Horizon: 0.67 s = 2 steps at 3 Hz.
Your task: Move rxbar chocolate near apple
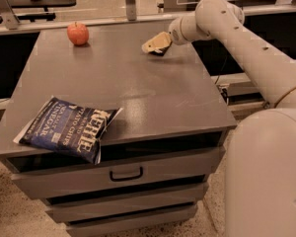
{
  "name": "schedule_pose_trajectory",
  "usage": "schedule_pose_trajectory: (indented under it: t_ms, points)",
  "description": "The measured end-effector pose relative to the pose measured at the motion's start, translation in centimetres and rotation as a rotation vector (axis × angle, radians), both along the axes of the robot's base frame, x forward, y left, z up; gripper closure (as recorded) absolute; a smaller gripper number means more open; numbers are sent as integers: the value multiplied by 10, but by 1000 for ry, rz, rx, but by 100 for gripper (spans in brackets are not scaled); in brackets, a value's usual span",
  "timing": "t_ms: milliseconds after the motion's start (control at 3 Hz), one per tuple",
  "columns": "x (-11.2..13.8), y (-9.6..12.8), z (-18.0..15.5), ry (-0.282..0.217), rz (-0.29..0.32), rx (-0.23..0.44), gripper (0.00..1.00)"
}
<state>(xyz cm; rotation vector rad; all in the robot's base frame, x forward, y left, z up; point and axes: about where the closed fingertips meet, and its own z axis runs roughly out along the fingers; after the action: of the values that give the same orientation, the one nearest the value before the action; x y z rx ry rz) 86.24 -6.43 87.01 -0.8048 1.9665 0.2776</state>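
The red-orange apple (78, 33) sits at the far left of the grey table top (138, 93). The rxbar chocolate (161, 51), a small black wrapper, lies at the far right of the table and is mostly covered by my gripper. My gripper (155, 44) is directly over the bar and still a little above it, with only the bar's dark lower edge showing. The arm (227, 28) reaches in from the right. The bar is well to the right of the apple.
A large blue chip bag (69, 130) lies at the table's front left corner, overhanging the edge. Drawers (126, 174) are below the table top. The robot's white body (266, 177) fills the right foreground. A rail and shelves run behind the table.
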Motion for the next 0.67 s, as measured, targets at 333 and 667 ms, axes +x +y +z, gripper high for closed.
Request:
schedule_pose_trajectory:
  t_ms: [333,667]
  points:
    - [3,-5,-10,3,23,-1,0]
    - [7,-6,-18,7,47,-11,0]
